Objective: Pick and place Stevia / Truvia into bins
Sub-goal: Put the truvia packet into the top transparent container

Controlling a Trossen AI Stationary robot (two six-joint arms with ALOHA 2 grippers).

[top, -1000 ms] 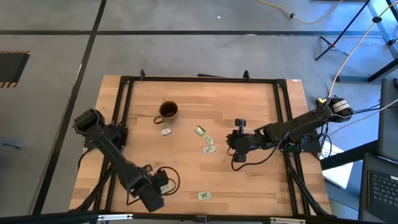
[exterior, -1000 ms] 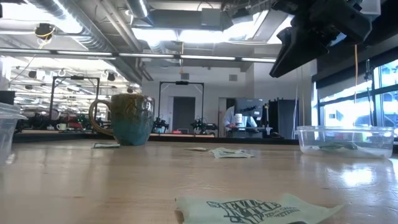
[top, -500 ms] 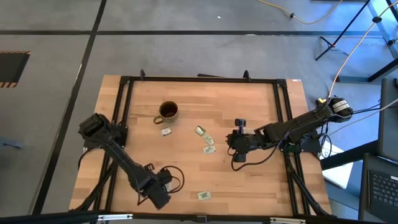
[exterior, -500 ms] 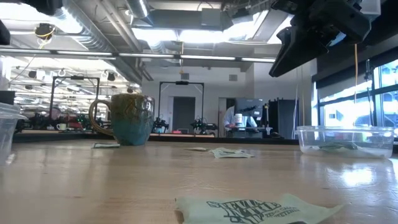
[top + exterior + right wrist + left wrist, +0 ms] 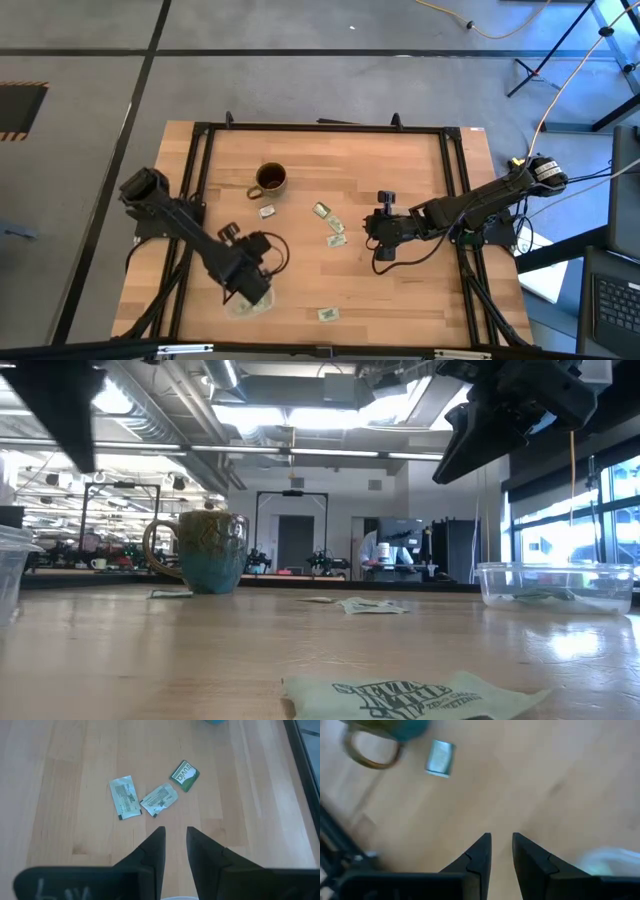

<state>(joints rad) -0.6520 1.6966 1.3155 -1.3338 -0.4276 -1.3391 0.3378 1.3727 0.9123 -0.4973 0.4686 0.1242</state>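
Moved: since a second ago the left arm has swung up-table from the near-left edge, partly uncovering the clear bin it stood over; the right arm, mug and loose sachets lie where they did.
Table: pale wood top inside a black frame.
Left arm: reaches from the 9 o'clock edge diagonally toward 7 o'clock, ending above the near-left part of the top.
Left gripper: over bare wood; its two dark fingers are slightly apart with nothing between them.
Right arm: comes in from 3 o'clock, unmoved.
Right gripper: hovers right of centre, fingers a narrow gap apart and empty, aimed at the middle sachets.
Left bin: clear, at about 7 o'clock, just beside the left wrist; pale contents too blurred to name.
Right bin: clear, at the right in the low view, with flat pieces inside; the high view hides it under the right arm.
Mug: brown, at 11 o'clock, upright.
Sachets: three green-and-white ones clustered at centre, one just below the mug, one alone at 6 o'clock near the front edge.
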